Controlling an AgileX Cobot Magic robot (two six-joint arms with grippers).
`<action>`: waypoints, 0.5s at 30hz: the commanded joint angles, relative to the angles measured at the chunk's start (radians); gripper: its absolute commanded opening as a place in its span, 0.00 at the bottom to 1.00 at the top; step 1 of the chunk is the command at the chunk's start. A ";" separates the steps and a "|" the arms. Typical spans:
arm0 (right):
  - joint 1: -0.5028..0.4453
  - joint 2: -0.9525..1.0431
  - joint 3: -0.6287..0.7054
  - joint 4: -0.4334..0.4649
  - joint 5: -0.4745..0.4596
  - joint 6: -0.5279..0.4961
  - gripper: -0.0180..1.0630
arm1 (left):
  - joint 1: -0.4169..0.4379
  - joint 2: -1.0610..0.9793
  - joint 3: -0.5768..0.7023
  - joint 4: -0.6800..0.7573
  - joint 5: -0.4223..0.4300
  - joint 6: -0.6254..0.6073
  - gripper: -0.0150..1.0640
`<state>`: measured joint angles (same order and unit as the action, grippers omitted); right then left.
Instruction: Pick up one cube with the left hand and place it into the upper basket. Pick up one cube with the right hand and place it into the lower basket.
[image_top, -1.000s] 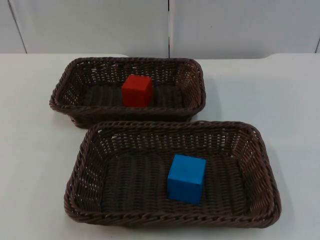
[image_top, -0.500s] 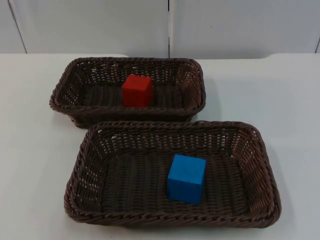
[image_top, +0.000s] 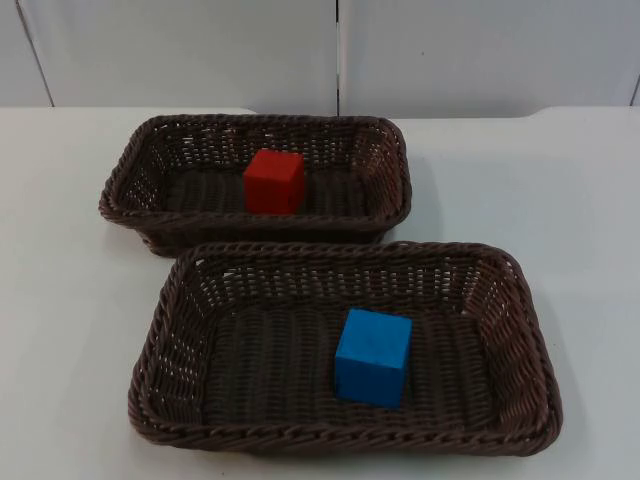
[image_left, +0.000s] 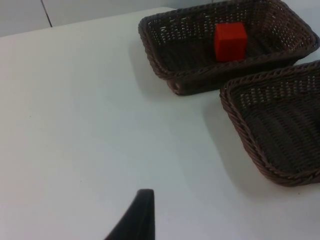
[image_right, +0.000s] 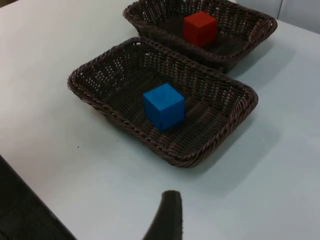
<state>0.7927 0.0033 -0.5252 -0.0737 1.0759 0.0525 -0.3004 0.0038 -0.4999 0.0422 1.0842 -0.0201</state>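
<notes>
- Already both cubes sit inside their baskets, so judging from how things lie, the task looks finished.
- The red wooden-looking cube (image_top: 274, 181) rests on the floor of the upper dark brown woven wicker basket (image_top: 130, 175), in the upper middle of the top view, roughly centred between the side walls.
- The blue cube (image_top: 373, 356) lies in the lower dark brown wicker basket (image_top: 170, 300), right of centre in the lower half of the top view, near the front wall but apart from it.
- Neither cube has a long axis; each sits flat on one face. The red one is nearly square to its basket, the blue one turned slightly.
- Both baskets run long side left to right across the white table top (image_top: 70, 330), the lower one's back rim just beside the upper one's front wall.
- The left gripper (image_left: 142, 217) waits above bare table, well apart from the baskets, carrying nothing; I cannot tell how wide its fingers stand.
- The right gripper (image_right: 167, 215) likewise hangs back above the table near the lower basket, with no load; its spread cannot be told either.
</notes>
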 joint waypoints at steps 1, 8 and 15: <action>-0.001 -0.003 0.009 -0.003 0.003 0.003 0.70 | -0.001 -0.004 0.004 -0.002 -0.011 -0.008 0.93; -0.001 -0.003 0.009 -0.003 0.003 0.003 0.70 | -0.001 -0.004 0.004 -0.002 -0.011 -0.008 0.93; -0.001 -0.003 0.009 -0.003 0.003 0.003 0.70 | -0.001 -0.004 0.004 -0.002 -0.011 -0.008 0.93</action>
<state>0.7927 0.0033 -0.5252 -0.0742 1.0784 0.0525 -0.3004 0.0038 -0.4999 0.0422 1.0842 -0.0215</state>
